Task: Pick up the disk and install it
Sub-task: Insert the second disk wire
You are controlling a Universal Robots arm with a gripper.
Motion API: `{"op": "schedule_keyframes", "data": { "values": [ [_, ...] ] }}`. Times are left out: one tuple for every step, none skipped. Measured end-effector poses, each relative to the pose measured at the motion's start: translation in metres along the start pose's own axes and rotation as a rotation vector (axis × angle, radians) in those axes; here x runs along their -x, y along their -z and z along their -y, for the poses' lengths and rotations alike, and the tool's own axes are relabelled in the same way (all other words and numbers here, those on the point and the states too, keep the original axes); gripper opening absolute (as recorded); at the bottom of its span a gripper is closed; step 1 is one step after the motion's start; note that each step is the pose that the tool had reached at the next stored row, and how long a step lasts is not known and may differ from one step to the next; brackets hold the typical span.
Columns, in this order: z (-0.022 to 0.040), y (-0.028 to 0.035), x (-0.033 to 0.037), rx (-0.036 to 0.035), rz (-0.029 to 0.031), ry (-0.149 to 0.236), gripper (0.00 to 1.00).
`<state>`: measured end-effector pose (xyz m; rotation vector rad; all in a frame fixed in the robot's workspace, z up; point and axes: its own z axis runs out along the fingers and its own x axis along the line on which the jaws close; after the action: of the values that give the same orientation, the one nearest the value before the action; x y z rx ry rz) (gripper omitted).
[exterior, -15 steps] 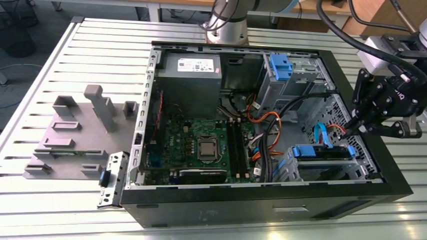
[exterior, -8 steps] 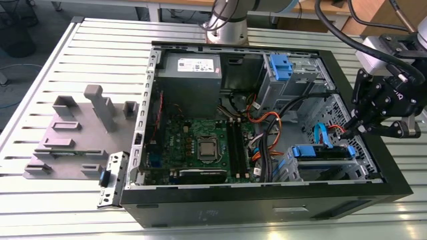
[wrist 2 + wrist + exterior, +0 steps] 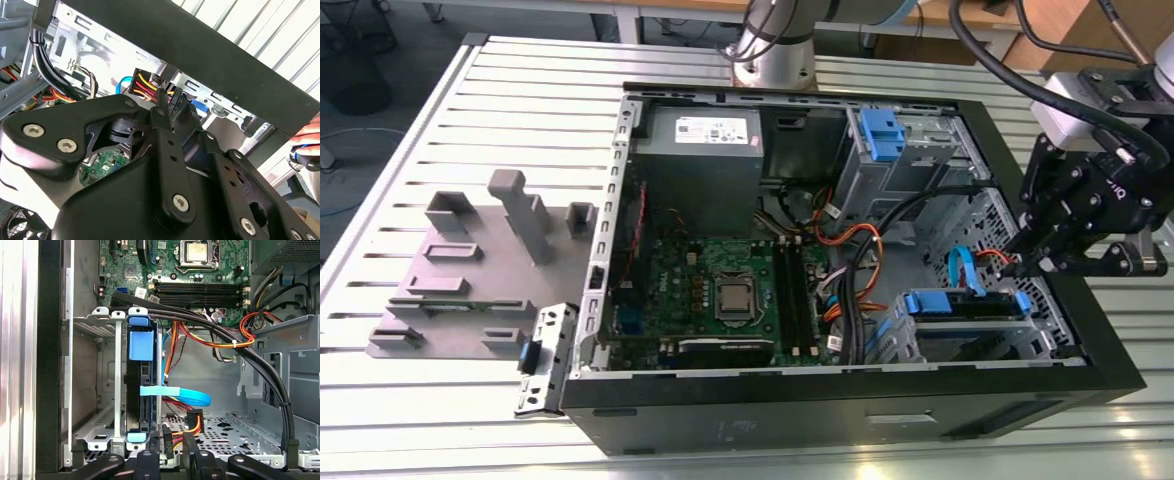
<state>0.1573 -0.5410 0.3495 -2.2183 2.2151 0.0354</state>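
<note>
One disk sat upright in its cage; the claw pinched a cable plug beside it, apparently connecting; seating needed careful alignment.

One open computer case lies on the counter. Inside it sits one green motherboard with one filled processor socket and four memory slots. One grey power supply box with a white sticker lies in the case's corner nearest the arm's base. One disk with a blue bracket stands in the drive cage, and one more blue-fronted bay shows at the case's far side. One flat blue data cable curves beside the disk. One grey fixture block rests on the counter outside the case. One tool hangs over the case.
</note>
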Motion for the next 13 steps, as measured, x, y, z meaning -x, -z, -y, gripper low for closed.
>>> {"op": "schedule_keyframes", "data": {
  "values": [
    [0.0,-0.0005,0.0,0.0,0.0002,0.0,0.32],
    [0.0,-0.0021,0.0,0.0,0.0004,0.0,0.32],
    [0.0,-0.0038,0.0,0.0,0.0002,0.0,0.32],
    [0.0,-0.0056,-0.0001,0.0,0.0002,0.0,0.32],
    [0.0,-0.0073,-0.0001,0.0,0.0003,0.0,0.32],
    [0.0001,-0.0082,-0.0001,0.0,0.0002,0.0,0.32],
    [0.0001,-0.0081,-0.0001,0.0,0.0001,0.0,0.32],
    [0.0001,-0.0082,-0.0001,0.0,0.0,0.0,0.32],
    [0.0001,-0.0082,-0.0001,0.0,0.0,0.0,0.32],
    [0.0001,-0.0083,-0.0001,0.0,0.0,0.0,0.32],
    [0.0001,-0.0083,-0.0001,0.0,0.0001,0.0,0.32],
    [0.0001,-0.0084,-0.0001,0.0,0.0002,0.0,0.32],
    [0.0001,-0.0085,-0.0001,0.0,0.0001,0.0,0.32]
  ]
}}
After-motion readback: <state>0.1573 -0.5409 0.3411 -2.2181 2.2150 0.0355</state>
